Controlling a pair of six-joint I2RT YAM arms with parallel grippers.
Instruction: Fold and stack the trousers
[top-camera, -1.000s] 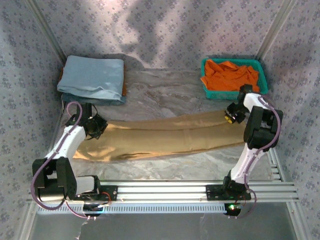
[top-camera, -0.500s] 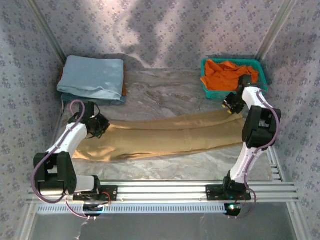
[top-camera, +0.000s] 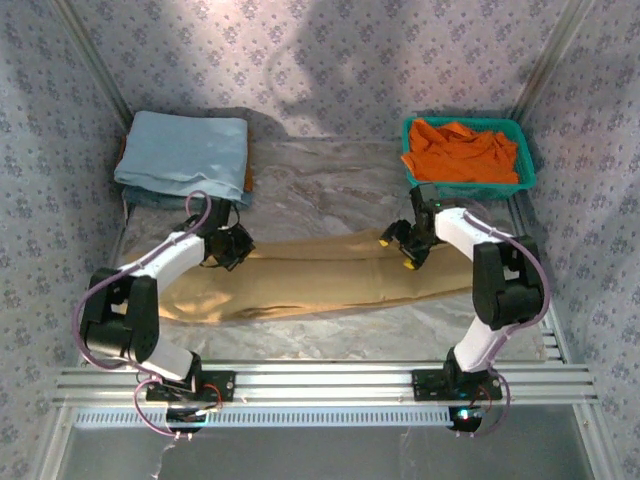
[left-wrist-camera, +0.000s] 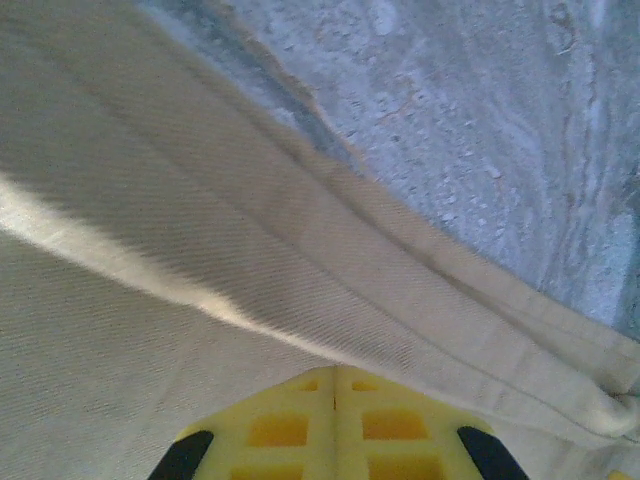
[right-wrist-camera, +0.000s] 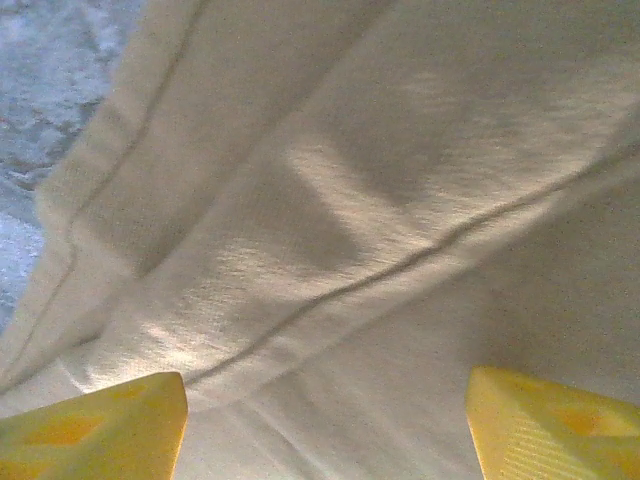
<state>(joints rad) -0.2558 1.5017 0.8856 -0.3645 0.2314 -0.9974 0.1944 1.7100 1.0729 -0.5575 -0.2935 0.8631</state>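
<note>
The tan trousers (top-camera: 330, 275) lie stretched left to right across the marble table, legs together. My left gripper (top-camera: 232, 247) is over their far edge near the left end. In the left wrist view its yellow fingers (left-wrist-camera: 335, 375) are pressed shut, tips a little above the cloth (left-wrist-camera: 150, 200), and I see no cloth between them. My right gripper (top-camera: 396, 253) hovers over the legs right of the middle. Its yellow fingertips stand wide open in the right wrist view (right-wrist-camera: 325, 420), with a seam of the trousers (right-wrist-camera: 350, 200) running below them.
A light blue folded cloth (top-camera: 185, 155) sits at the back left. A green basket (top-camera: 410, 185) holding an orange garment (top-camera: 460, 150) is at the back right. Bare marble tabletop (top-camera: 330, 180) lies between them. An aluminium rail (top-camera: 330, 380) runs along the near edge.
My right gripper has swung left from the leg ends by the basket to over the trousers right of their middle and has opened. The left gripper has slid right along the far edge, still shut.
</note>
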